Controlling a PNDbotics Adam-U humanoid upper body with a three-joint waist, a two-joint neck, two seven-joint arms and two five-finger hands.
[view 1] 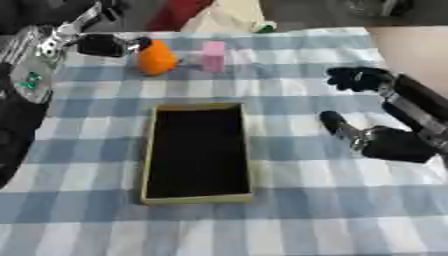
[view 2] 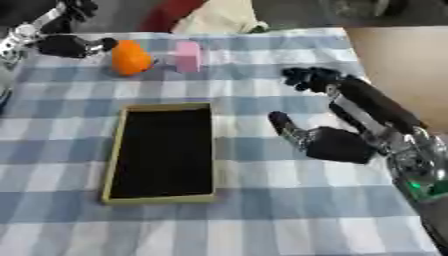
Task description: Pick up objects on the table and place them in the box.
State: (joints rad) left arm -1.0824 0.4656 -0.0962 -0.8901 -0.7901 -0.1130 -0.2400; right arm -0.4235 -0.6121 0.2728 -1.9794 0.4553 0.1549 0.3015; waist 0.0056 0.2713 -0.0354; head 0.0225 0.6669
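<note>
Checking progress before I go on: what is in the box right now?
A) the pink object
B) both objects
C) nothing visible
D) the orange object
C: the box shows only its dark inside, while the orange object and the pink object sit on the cloth beyond it, by the left hand.

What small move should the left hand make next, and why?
Probably lower the open left hand towards the orange object: the hand hovers near it at the far left of the table, the box looks empty, and the right hand rests open away from both objects.
</note>
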